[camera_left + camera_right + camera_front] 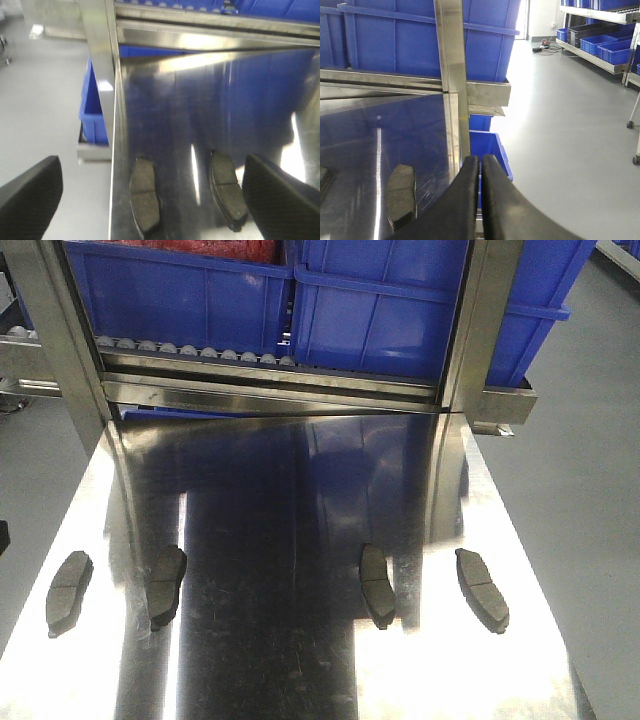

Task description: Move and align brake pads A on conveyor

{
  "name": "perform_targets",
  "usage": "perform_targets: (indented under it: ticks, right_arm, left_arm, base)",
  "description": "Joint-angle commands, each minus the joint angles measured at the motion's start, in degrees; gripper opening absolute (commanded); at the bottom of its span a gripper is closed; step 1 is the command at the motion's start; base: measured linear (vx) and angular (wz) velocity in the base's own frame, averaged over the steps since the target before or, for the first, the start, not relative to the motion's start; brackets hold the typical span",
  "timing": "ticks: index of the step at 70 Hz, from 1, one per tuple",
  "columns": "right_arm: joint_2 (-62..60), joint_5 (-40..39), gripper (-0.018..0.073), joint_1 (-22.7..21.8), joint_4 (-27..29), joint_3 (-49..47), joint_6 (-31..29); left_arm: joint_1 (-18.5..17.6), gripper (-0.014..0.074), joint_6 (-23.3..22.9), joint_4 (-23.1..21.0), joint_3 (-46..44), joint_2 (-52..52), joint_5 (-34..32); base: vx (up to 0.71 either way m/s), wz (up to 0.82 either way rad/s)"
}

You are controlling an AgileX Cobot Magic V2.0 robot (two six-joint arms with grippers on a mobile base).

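Note:
Several dark grey brake pads A lie in a row on the shiny steel table (pixel 280 490): one at the far left (pixel 69 592), one beside it (pixel 166 585), one right of centre (pixel 377 585), one at the far right (pixel 482 588). My left gripper (pixel 151 170) is open, hanging above the table's left edge; the two left pads (pixel 145 195) (pixel 227 190) lie between its fingers (pixel 280 200). My right gripper (pixel 480 159) is shut on nothing, over the table's right edge, just right of a pad (pixel 401 195). The conveyor is behind the table.
Blue bins (pixel 380 300) stand on a roller rack (pixel 190 350) behind the table, framed by steel posts (pixel 480 320). Another blue bin (pixel 487 150) sits below the table's right side. Grey floor lies on both sides, with shelving (pixel 600 45) far right.

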Motion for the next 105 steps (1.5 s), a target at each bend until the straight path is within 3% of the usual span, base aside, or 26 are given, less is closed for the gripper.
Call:
perform_targets:
  ticks: [1,9,15,34,56,105]
  right_arm:
    - [-0.75,-4.45,-0.0004,-0.09,0.0,0.98,0.0]
    - [-0.75,-4.45,-0.0004,-0.09,0.0,0.98,0.0]
    - [-0.75,-4.45,-0.0004,-0.09,0.0,0.98,0.0]
    - [-0.75,-4.45,-0.0004,-0.09,0.0,0.98,0.0]
    - [-0.75,-4.45,-0.0004,-0.09,0.0,0.98,0.0]
    - [-0.75,-4.45,-0.0004,-0.09,0.0,0.98,0.0]
  left_arm:
    - [0.09,0.0691,-5.4,1.94,-5.16,5.74,-0.05]
    - [0.09,0.0679,-10.04,6.9,-11.79,16.66,6.74]
    - [0.09,0.0675,-10.43,7.17,-16.97,24.3,12.45]
    - [0.09,0.0621,-2.64,1.0,-30.1,44.83,24.56]
    - [0.09,0.0586,-1.88,0.8,-33.25,56.27,25.07]
    - [0.09,0.0586,-1.88,0.75,-33.25,62.4,23.36]
  base:
    - [0.0,0.0]
    - [0.0,0.0]
    - [0.0,0.0]
    - [0.0,0.0]
    - [0.0,0.0]
    - [0.0,0.0]
